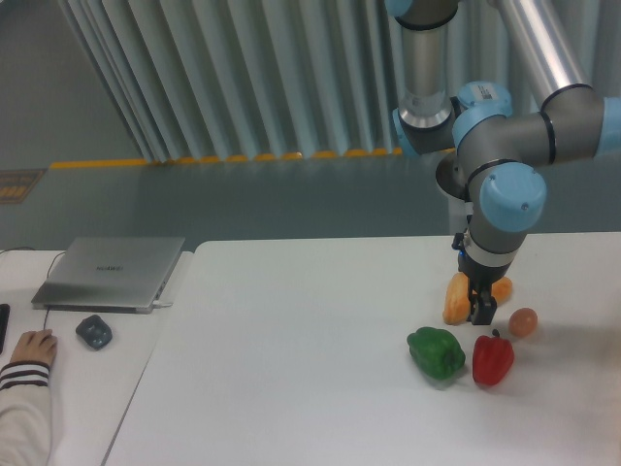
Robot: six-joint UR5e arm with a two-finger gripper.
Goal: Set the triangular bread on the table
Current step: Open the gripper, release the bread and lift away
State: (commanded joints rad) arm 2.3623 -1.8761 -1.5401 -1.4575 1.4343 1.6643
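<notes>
The triangular bread [455, 299] is a golden yellow-orange wedge at the right side of the white table [291, 369]. My gripper [482, 311] points down at a slight tilt and its dark fingers [482, 303] stand across the middle of the bread, so the bread shows on both sides of them. The gripper looks shut on the bread. The bread is at or just above the tabletop; I cannot tell whether it touches.
A green pepper [436, 352] and a red pepper [493, 359] lie just in front of the gripper. A small orange-tan ball [523, 321] lies to its right. On the left desk are a grey laptop [110, 272], a mouse [93, 331] and a person's hand [31, 347].
</notes>
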